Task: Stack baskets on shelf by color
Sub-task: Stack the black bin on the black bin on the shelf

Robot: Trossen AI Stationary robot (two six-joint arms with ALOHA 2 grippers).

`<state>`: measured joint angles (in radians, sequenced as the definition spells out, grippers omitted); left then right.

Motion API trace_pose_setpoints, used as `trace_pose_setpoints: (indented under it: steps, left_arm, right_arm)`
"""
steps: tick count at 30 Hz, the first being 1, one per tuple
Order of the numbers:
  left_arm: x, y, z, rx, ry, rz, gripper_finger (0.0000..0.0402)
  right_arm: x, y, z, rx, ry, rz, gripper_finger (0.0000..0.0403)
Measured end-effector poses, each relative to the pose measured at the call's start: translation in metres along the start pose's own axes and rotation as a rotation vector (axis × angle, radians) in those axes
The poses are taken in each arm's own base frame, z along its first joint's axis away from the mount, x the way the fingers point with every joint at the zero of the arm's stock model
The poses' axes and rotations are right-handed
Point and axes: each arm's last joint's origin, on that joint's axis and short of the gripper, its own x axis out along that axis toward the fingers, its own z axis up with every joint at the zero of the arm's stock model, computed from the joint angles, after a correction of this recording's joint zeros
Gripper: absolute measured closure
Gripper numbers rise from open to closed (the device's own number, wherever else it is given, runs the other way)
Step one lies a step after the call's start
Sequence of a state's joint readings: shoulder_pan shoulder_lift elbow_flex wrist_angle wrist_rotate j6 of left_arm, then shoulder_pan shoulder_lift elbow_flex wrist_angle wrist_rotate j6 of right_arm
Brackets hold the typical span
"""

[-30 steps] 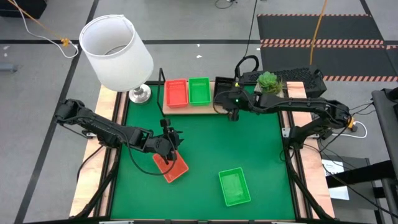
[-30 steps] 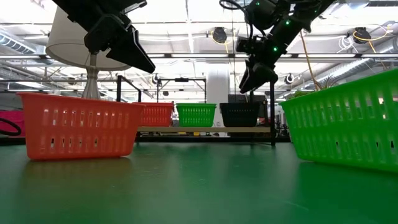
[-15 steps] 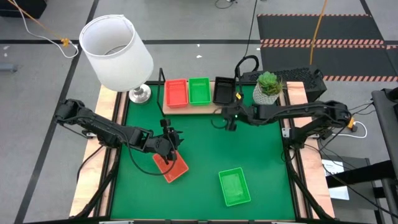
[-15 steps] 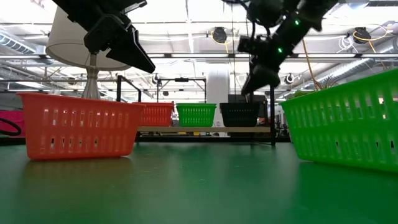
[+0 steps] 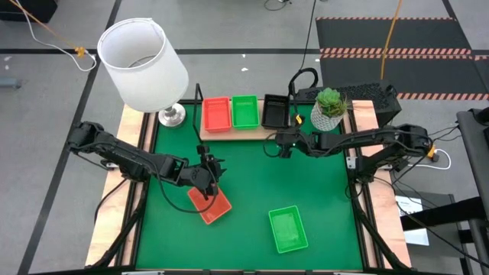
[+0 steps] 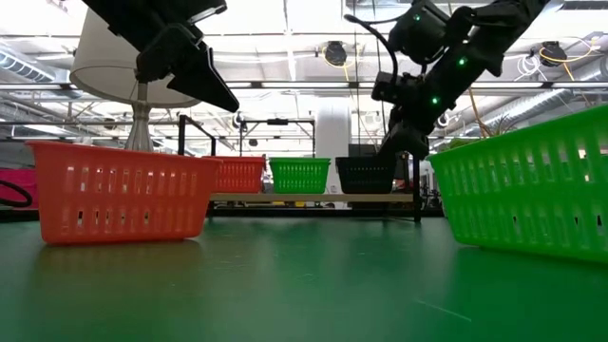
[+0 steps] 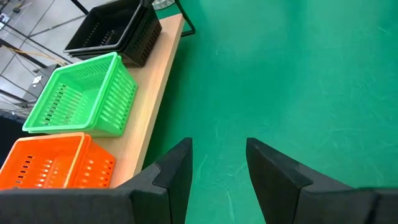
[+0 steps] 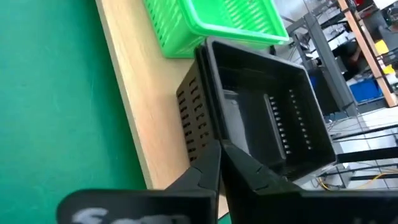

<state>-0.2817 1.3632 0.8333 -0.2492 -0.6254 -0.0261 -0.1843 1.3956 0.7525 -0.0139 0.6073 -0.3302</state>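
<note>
We start with the worktop (image 5: 252, 183), whose green mat carries everything, and at its far edge stands the shelf (image 5: 237, 131), a low wooden board on a wire frame. It sits there, we judge, so both arms can reach it from either side. On it three piles stand side by side, sorted by colour: the orange basket on the shelf (image 5: 216, 114), the green basket on the shelf (image 5: 244, 111) in the middle, and the black basket on the shelf (image 5: 275, 111) at the right end. How many trays each pile holds we cannot tell.

Two baskets lie loose on the mat, well apart from the shelf: the loose green basket (image 5: 288, 229) near the front, and the loose orange basket (image 5: 209, 203) left of centre.

The left pincer (image 5: 209, 174) hangs high over bare mat, on the shelf side of the loose orange basket, with its fingers parted and nothing between them, which we read as waiting. Its wrist camera looks towards the shelf.

The right pincer (image 5: 281, 143) is at the black pile, fingers drawn together at the rim of the top basket; we take it to be still at work on that pile
</note>
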Motion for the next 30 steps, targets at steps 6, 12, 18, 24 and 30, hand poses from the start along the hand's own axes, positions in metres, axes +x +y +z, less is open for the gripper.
trace_pose_setpoints:
  steps: [6,12,18,24,30]
  left_arm:
    - [0.000,0.000,0.000,-0.001,0.000,0.000,0.0250]
    - [0.000,0.000,0.000,-0.001,0.000,0.000,0.0250]
    - [0.000,0.000,-0.001,-0.005,0.007,-0.001,0.0250]
    - [0.000,0.000,-0.001,-0.001,0.006,-0.001,0.0250]
    - [0.000,0.000,0.000,-0.011,-0.004,-0.001,0.0250]
  right_arm:
    - [-0.002,0.007,0.002,-0.023,-0.013,0.019,0.0402]
    - [0.011,0.029,-0.001,-0.158,0.050,-0.082,0.0402]
    - [0.024,0.037,-0.005,-0.236,0.115,-0.215,0.0402]
    - [0.026,0.037,-0.005,-0.254,0.126,-0.233,0.0403]
    - [0.026,0.036,-0.006,-0.284,0.151,-0.281,0.0403]
